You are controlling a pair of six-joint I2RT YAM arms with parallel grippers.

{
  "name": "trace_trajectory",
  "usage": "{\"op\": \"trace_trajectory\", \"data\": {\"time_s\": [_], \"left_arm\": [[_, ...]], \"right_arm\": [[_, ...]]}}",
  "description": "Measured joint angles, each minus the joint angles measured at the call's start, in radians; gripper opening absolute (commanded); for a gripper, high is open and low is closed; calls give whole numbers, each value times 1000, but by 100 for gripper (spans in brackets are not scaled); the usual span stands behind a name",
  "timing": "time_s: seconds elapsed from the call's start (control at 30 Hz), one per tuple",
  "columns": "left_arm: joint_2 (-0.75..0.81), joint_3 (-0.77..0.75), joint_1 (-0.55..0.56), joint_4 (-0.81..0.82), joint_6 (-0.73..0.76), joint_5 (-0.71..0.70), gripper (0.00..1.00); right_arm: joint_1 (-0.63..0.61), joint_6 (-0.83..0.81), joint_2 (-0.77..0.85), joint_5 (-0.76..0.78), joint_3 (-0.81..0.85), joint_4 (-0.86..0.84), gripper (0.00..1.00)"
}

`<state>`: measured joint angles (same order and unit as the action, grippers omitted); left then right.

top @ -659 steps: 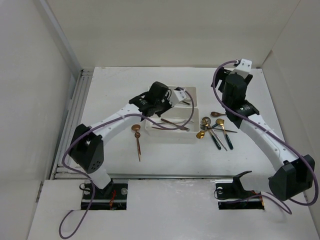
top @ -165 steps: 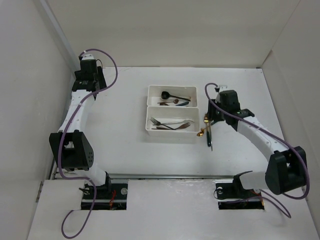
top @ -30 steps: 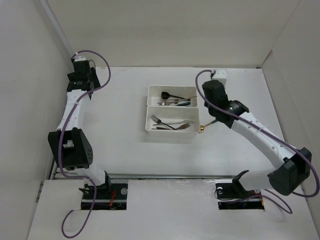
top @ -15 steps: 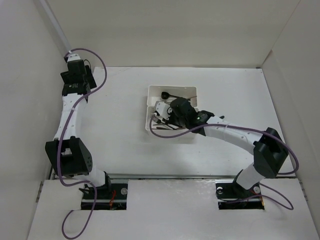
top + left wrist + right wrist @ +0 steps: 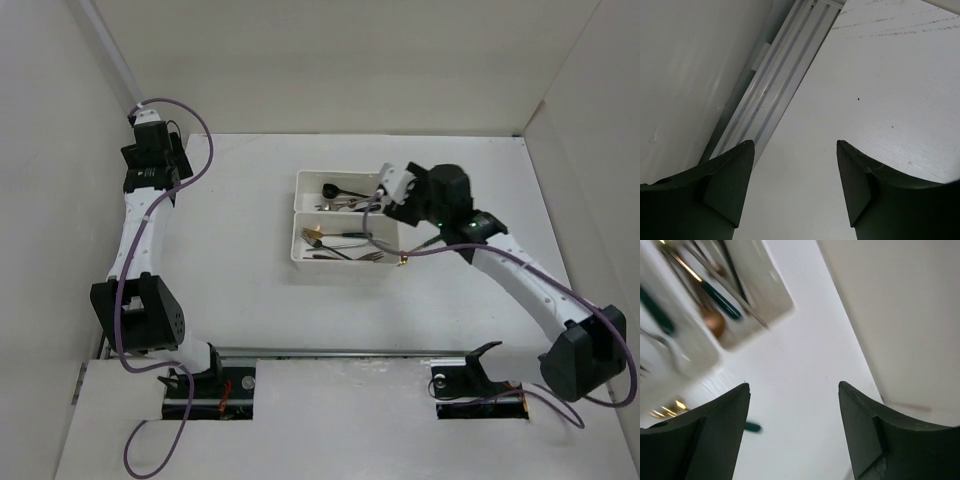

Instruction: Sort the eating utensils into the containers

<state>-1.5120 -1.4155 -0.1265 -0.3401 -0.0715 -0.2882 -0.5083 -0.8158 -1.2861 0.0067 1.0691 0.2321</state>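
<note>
Two white containers sit mid-table, the far tray and the near tray. Both hold eating utensils: a black spoon in the far one, a gold-headed, green-handled fork among forks in the near one. Another gold-tipped utensil lies on the table by the near tray's right end. My right gripper hovers open and empty at the far tray's right end; its wrist view shows blurred trays with a copper spoon. My left gripper is open and empty at the far left.
An aluminium rail runs along the table's left edge beneath the left gripper. White walls enclose the table on the left, back and right. The right arm's purple cable hangs beside the trays.
The right gripper opened and drew back right from over the trays to the far tray's end. The gold, green-handled fork now lies in the near tray. The left arm kept still.
</note>
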Motion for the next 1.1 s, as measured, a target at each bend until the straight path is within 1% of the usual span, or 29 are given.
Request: {"op": "trace_trajectory", "data": {"time_s": [0.07, 0.1, 0.17, 0.23, 0.37, 0.47, 0.67, 0.83, 0.93, 0.97, 1.0, 1.03, 1.07, 1.1], "left_arm": [[0, 0, 0, 0, 0, 1, 64], [0, 0, 0, 0, 0, 1, 64], [0, 0, 0, 0, 0, 3, 64], [0, 0, 0, 0, 0, 5, 64], [0, 0, 0, 0, 3, 7, 64], [0, 0, 0, 0, 8, 7, 64], [0, 5, 0, 3, 21, -4, 65], [-1, 19, 0, 6, 30, -18, 65], [-1, 19, 0, 7, 38, -32, 67], [-2, 19, 0, 7, 40, -35, 67], [-3, 19, 0, 8, 42, -39, 67], [-3, 19, 0, 8, 42, -42, 67], [-5, 19, 0, 8, 45, -45, 67], [-6, 19, 0, 8, 48, -47, 67]], "right_arm": [[137, -75, 11, -48, -16, 13, 74], [198, -113, -9, -75, -10, 34, 72], [287, -188, -98, -132, 27, 114, 71], [344, -258, -201, -188, 55, 195, 71], [391, -344, -335, -256, 56, 313, 71], [409, -376, -385, -285, 60, 355, 71], [454, -407, -446, -318, 64, 369, 72], [455, -417, -521, -332, 99, 372, 72], [455, -423, -531, -333, 113, 370, 72], [455, -425, -534, -333, 117, 372, 66], [455, -430, -536, -332, 121, 372, 52], [455, -436, -539, -332, 122, 372, 52], [455, -442, -540, -325, 123, 376, 36], [455, -459, -542, -319, 124, 378, 33]]}}
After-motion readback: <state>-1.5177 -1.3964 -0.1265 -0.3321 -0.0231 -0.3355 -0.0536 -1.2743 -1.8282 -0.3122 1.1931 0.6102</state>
